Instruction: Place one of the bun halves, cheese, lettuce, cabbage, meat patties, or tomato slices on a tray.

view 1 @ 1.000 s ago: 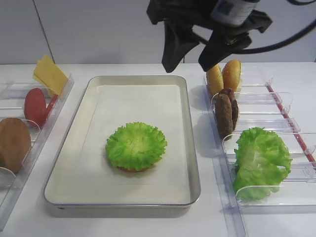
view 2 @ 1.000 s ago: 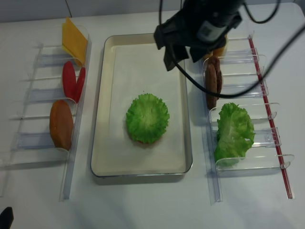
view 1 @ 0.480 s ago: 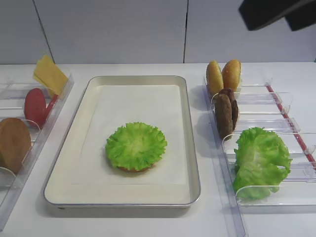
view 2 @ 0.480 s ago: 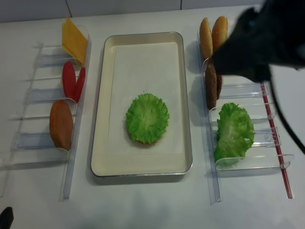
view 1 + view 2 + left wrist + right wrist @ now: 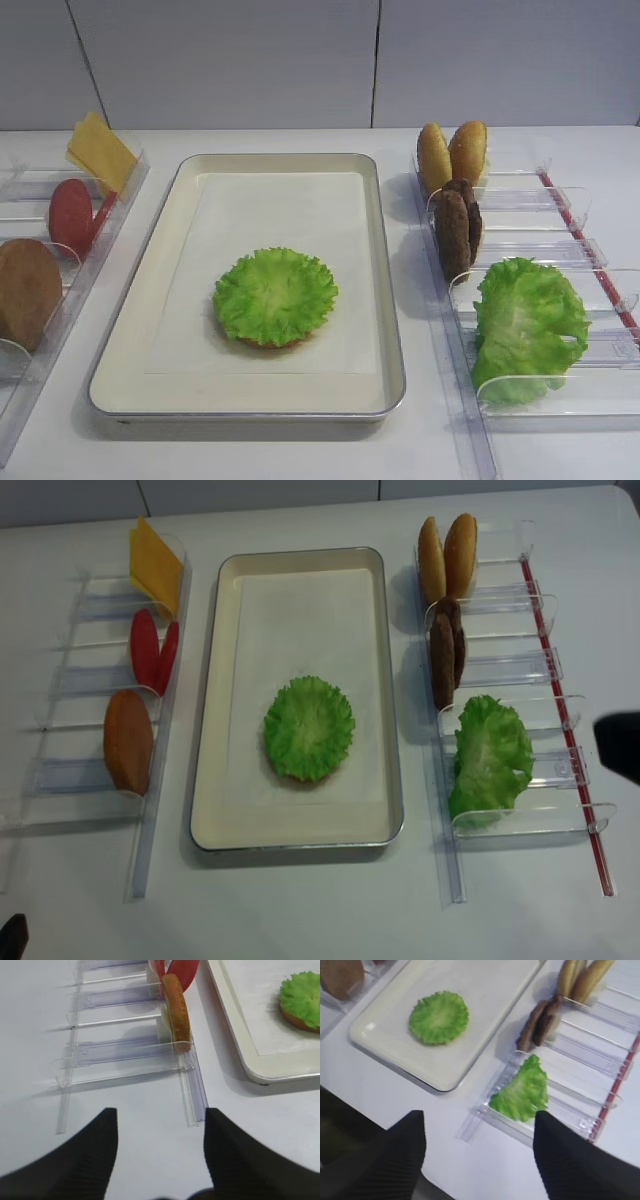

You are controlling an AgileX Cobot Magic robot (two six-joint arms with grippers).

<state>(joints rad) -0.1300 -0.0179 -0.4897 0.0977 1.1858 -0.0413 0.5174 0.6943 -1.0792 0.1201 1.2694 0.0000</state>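
Between placements; judged next: pick another layer, likely a patty or tomato. Left rack [image 5: 90, 695]: cheese [image 5: 155, 560], tomato slices [image 5: 150, 650], bun half [image 5: 128, 742]. Tray [image 5: 215, 810]: lettuce [image 5: 309, 727] over a bun half. Right rack [image 5: 520, 660]: bun halves [image 5: 447, 555], meat patties [image 5: 445, 662], cabbage [image 5: 490, 755]. Left gripper [image 5: 160, 1152] and right gripper [image 5: 480, 1155]: jaws apart, nothing held

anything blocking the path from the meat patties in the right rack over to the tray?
Nothing visible. The meat patties stand on edge in the right rack, right beside the tray. Only the rack's low clear wall lies between. On the tray, the lettuce covers a bun half.
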